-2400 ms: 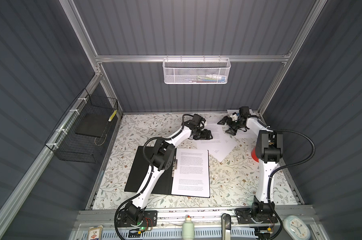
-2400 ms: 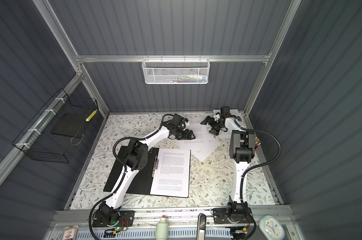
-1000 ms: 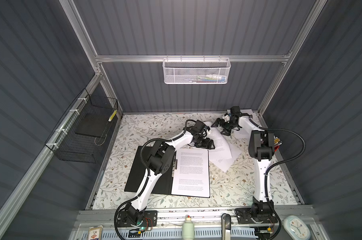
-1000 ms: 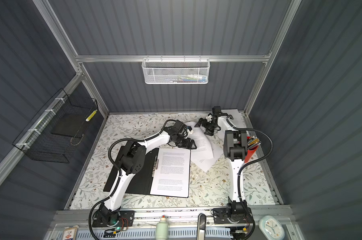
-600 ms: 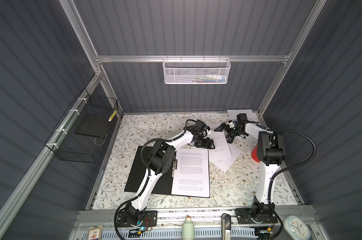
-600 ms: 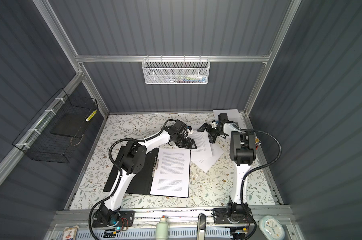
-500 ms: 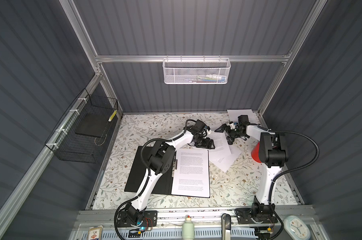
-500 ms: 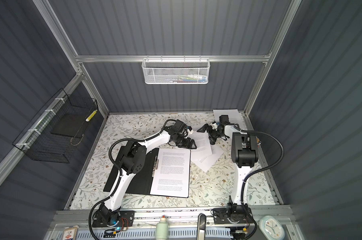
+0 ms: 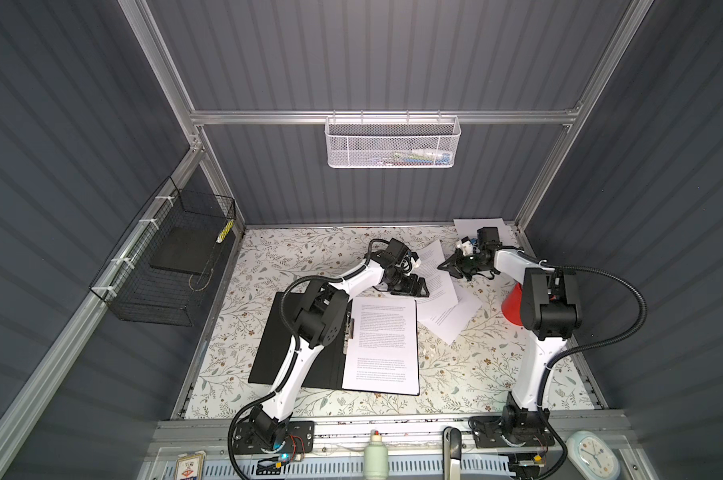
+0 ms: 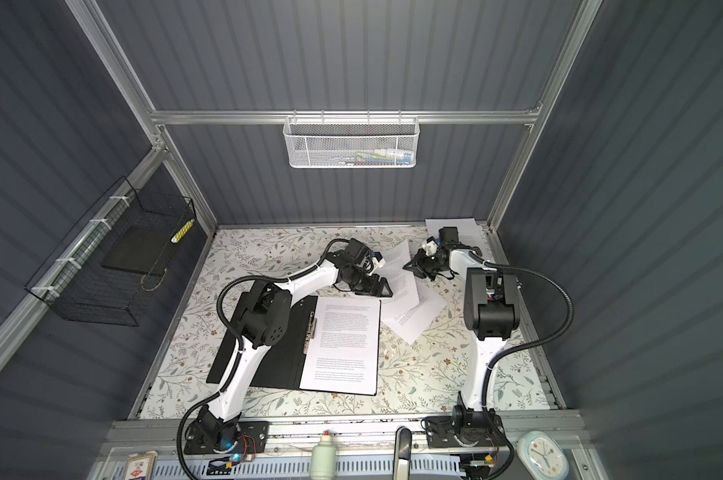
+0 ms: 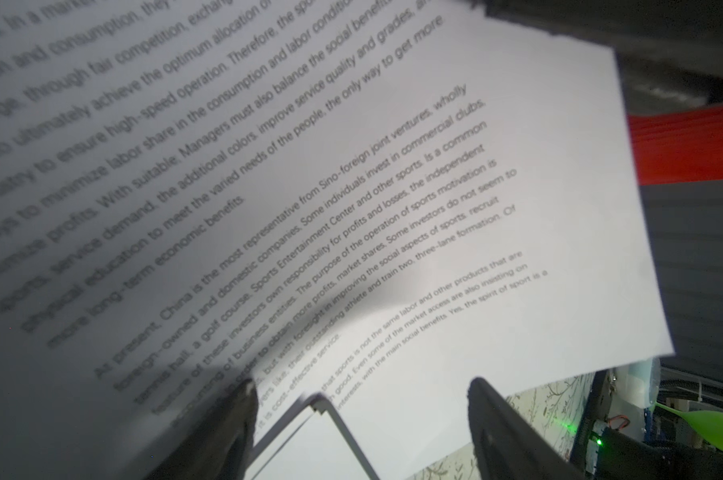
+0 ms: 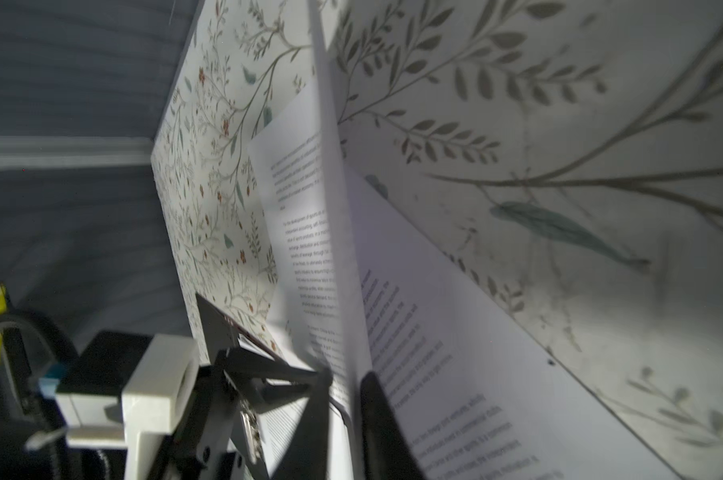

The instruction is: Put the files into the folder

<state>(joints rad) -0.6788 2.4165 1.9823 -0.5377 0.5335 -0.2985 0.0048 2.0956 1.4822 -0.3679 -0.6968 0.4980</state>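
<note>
You have white paper sheets [image 9: 387,345] printed with black text, a flat folder [image 9: 264,357] showing its black inside, a cream tabletop [image 9: 293,253] patterned with grey-green leafy sprigs and small brown flowers, and a red cone-shaped object [image 9: 512,309].

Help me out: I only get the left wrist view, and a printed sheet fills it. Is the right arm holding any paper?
Observer: Yes. The right wrist view shows the right gripper with its jaws shut on the edge of a loose sheet.
Operator: Where is the folder?
Observer: In both top views the folder lies open, black inside up, partly under the left arm.
Operator: Anything in it?
Observer: One printed sheet lies on its right half.
</note>
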